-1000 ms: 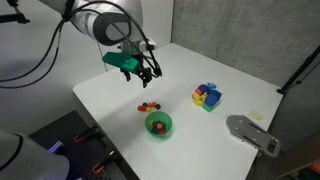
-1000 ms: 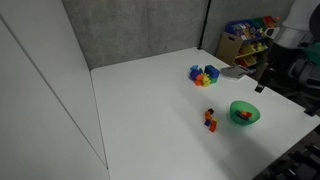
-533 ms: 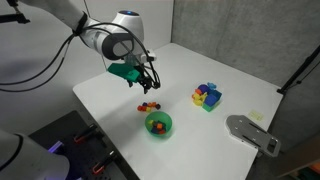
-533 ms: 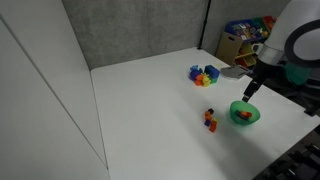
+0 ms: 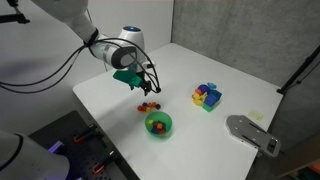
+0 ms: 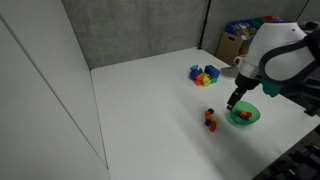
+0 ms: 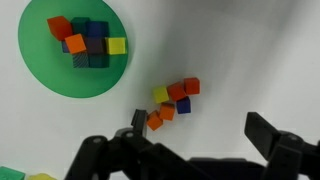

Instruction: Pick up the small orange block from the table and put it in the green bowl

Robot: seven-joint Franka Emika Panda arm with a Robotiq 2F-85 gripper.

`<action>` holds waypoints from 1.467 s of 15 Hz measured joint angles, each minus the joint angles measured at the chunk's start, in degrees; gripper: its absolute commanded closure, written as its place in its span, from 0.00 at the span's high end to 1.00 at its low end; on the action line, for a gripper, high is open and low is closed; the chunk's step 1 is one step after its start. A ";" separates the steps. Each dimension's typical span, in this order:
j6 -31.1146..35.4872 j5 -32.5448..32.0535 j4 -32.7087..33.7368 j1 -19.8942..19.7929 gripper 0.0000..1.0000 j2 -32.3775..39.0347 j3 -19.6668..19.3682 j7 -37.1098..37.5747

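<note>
The small orange block (image 7: pixel 155 121) lies on the white table at the lower left of a loose cluster of tiny orange, red, yellow and blue cubes, with a second orange cube touching it. The cluster also shows in both exterior views (image 5: pixel 150 106) (image 6: pixel 210 119). My gripper (image 7: pixel 200 128) is open and empty, hovering well above the table (image 5: pixel 148 88) (image 6: pixel 235 103). In the wrist view its left finger (image 7: pixel 138 122) shows right beside the orange block. The green bowl (image 7: pixel 40 60) holds several coloured cubes and stands close by (image 5: pixel 160 135) (image 6: pixel 252 118).
A larger cluster of blue, yellow and red blocks (image 5: pixel 207 96) (image 6: pixel 204 74) sits farther back on the table. A grey flat device (image 5: pixel 250 133) lies at a table corner. A toy shelf (image 6: pixel 245 40) stands behind the table.
My gripper has come down and moved from above the table toward the tiny cubes beside the bowl. The blocks and bowl have not moved.
</note>
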 measured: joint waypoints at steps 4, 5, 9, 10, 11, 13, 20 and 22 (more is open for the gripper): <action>2.23 -0.42 4.39 0.84 1.00 6.59 0.11 2.59; 2.56 -0.81 5.64 1.21 1.00 8.15 -0.05 4.29; 3.27 -2.60 10.44 4.32 1.00 13.51 -2.24 13.11; 3.27 -2.73 11.43 5.24 1.00 14.57 -2.83 15.11; 3.27 -2.80 12.25 6.09 1.00 15.47 -3.37 16.83; 3.17 -2.98 13.69 7.70 1.00 16.80 -4.41 19.93; 3.09 -2.99 13.71 7.96 1.00 17.43 -4.52 20.38; 3.14 -2.99 13.70 8.26 1.00 18.05 -5.12 21.85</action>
